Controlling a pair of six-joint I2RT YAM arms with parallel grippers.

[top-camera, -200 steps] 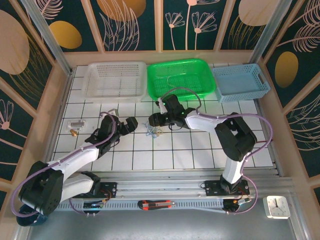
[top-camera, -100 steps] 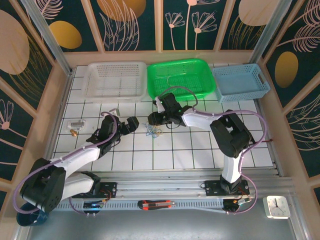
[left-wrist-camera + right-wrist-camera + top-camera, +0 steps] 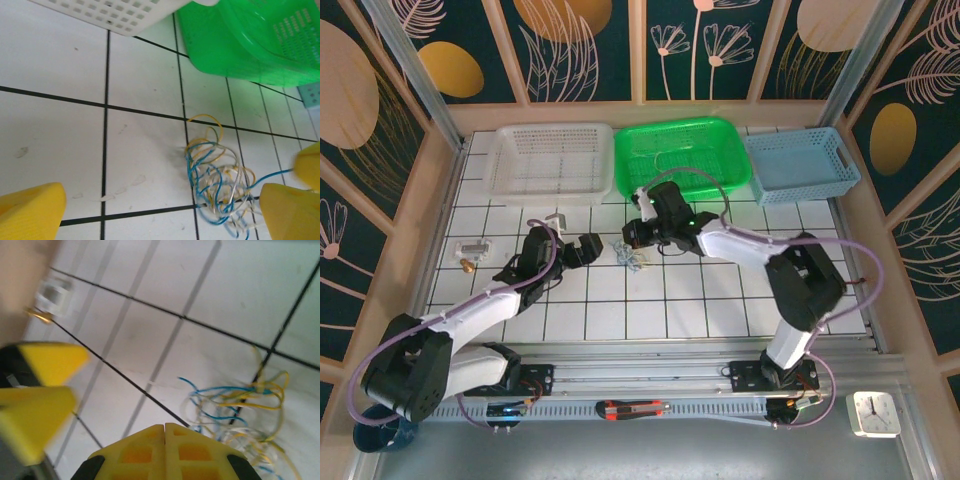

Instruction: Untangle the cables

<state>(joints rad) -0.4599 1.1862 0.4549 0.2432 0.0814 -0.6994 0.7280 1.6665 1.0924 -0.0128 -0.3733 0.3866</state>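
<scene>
- Lying on the table beyond the spread jaws of the left gripper (image 3: 162,202), the cables (image 3: 217,185) formed a clump.
- Jaws of the right gripper (image 3: 165,430) were pressed together, just beside that clump.

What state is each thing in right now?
cables, tangled in one clump on the table
left gripper, open, near the cables
right gripper, shut at the cables; whether it holds one is unclear
white basket, empty
blue basket, empty

cables (image 3: 235,403) partly hidden behind right end effector (image 3: 164,426); left wrist view crops clump bottom
</scene>
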